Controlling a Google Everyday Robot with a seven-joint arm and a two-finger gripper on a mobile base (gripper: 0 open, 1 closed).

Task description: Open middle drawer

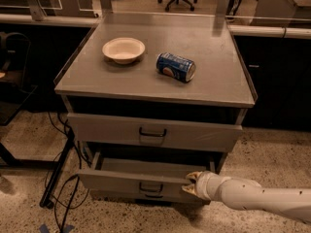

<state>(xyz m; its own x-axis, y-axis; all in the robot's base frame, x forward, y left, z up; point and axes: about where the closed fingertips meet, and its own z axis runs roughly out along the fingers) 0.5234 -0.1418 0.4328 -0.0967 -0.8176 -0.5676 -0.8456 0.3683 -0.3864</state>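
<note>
The middle drawer [121,179] of the grey metal cabinet is pulled out toward me, its inside showing as a shallow grey tray. Its small black loop handle [151,188] sits at the centre of the front panel. My gripper [191,184], on a white arm coming in from the lower right, is at the right end of the drawer's front panel, against its top edge. The top drawer [194,136] above is closed. The bottom drawer is mostly hidden under the open one.
On the cabinet top [97,79] stand a white bowl [123,49] and a blue can [176,67] lying on its side. Black cables [60,178] hang down by the cabinet's left side onto the speckled floor. A dark chair [12,72] is at far left.
</note>
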